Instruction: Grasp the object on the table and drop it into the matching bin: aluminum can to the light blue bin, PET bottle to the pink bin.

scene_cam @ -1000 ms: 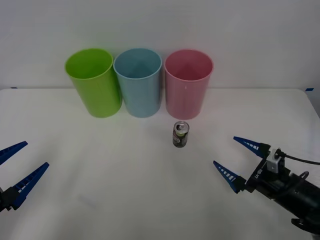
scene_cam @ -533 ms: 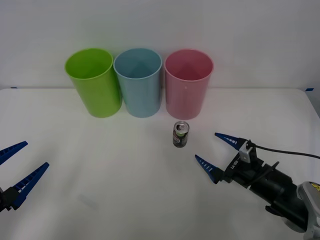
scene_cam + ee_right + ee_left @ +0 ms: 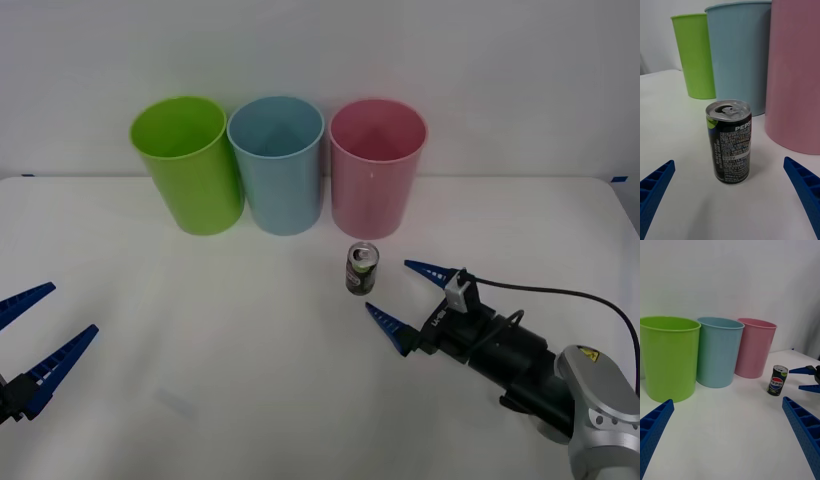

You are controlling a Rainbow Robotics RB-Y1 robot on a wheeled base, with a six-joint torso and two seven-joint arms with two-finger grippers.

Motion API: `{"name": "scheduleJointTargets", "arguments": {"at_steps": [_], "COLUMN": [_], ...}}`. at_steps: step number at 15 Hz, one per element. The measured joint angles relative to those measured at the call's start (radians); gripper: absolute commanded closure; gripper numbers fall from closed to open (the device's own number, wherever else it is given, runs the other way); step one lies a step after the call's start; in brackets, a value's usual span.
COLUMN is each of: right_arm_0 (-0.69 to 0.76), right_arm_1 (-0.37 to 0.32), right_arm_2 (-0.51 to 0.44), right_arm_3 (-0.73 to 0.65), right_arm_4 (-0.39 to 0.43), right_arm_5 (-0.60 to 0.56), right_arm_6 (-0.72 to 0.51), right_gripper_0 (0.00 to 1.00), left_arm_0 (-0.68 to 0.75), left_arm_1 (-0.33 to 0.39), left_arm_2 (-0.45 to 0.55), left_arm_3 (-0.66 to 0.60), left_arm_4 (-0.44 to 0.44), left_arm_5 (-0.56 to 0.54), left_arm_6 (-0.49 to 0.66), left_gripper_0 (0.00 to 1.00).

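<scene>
Can (image 3: 361,269) standing at frame centre, ungrasped.
Right gripper (image 3: 408,292), jaws spread, is lining up; next, straddling and pinching.

I work in a lab-style test cell: a plain white counter (image 3: 200,360) against a bare white wall (image 3: 480,60), with three coloured bins (image 3: 283,165) lined up as a staged sorting setup.
</scene>
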Motion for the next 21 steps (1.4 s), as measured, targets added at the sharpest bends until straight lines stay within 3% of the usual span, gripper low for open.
{"name": "scheduleJointTargets", "arguments": {"at_steps": [7, 21], "right_arm_0": [-0.036, -0.218], "right_arm_1": [0.009, 0.039], "right_arm_2": [0.064, 0.084], "right_arm_3": [0.008, 0.241], "right_arm_4": [0.005, 0.005], "right_arm_5": [0.099, 0.148], "right_arm_6": [0.001, 0.054], "right_gripper_0": [0.00, 0.00], "left_arm_0": [0.000, 0.000], "left_arm_1": [0.000, 0.000], "left_arm_2": [0.000, 0.000], "left_arm_3": [0.000, 0.000], "left_arm_4": [0.000, 0.000], "left_arm_5": [0.000, 0.000], "left_arm_6": [0.000, 0.000], "left_gripper_0": [0.00, 0.00]}}
